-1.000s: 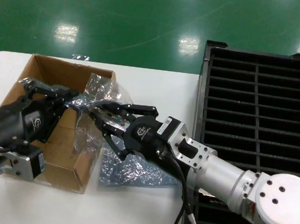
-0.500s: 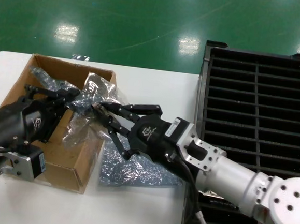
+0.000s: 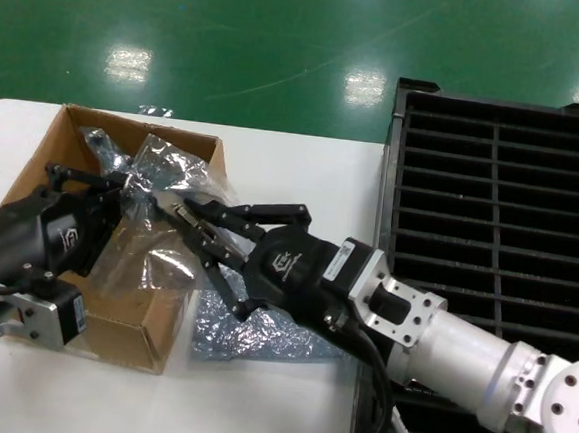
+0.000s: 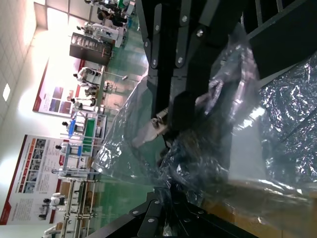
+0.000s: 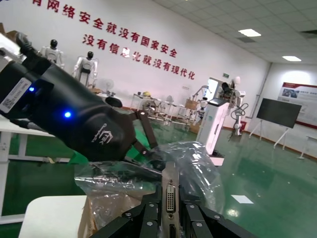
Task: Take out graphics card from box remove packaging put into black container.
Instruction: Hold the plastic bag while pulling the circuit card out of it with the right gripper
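the left gripper (image 3: 122,178) sits over the box (image 3: 70,139), the packaging (image 3: 159,216) just to its right. the right gripper (image 3: 184,216) meets it there, apparently with the graphics card (image 5: 171,196) between its fingers. the black container (image 3: 502,193) lies beside the right gripper, to its right.

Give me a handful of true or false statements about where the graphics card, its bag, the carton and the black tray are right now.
1. The right gripper holds the graphics card by its bracket end. True.
2. The black container already holds a card. True: one shows in a slot beneath the right arm.
3. The left gripper holds the packaging over the box. True.
4. The card is fully out of the packaging. False: the bag still wraps most of it.
5. The box stands on the robot's right. False: it is on the left.
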Motion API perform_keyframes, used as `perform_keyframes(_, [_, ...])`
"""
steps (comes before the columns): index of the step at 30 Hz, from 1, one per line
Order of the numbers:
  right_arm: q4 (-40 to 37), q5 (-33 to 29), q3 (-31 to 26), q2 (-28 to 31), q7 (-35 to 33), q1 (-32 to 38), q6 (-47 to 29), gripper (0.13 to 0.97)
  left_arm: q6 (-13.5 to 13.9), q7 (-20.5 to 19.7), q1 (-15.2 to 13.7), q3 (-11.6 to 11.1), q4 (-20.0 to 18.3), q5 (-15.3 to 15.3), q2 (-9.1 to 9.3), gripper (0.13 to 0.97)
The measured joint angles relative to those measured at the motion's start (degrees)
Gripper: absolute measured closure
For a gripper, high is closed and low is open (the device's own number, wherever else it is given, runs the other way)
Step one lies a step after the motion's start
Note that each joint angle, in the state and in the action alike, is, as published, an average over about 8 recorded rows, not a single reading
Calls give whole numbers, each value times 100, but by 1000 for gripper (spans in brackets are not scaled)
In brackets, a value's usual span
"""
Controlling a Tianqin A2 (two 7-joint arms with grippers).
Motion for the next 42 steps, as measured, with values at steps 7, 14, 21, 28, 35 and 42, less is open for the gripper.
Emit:
perform_keyframes(7, [-222,-48,-143,-133,-158,88,-77,906,0,0,0,0,0,0,0,958])
perform_keyframes(14, [-539,-144,-253,-265,-311,214,-113,906,0,0,0,0,-2,0,0,958])
perform_keyframes(21, [-662,-243,-272,-345,-303,316,-65,906,0,0,0,0,-1,0,0,958])
perform_keyframes(28, [-537,-215,-179,-252,-261,322,-65,906,0,0,0,0,-1,0,0,958])
perform_keyframes(35, [-275,-105,-26,-45,-247,198,-78,906,0,0,0,0,-1,0,0,958])
perform_keyframes(42, [65,63,123,148,-235,7,-88,906,0,0,0,0,-1,0,0,958])
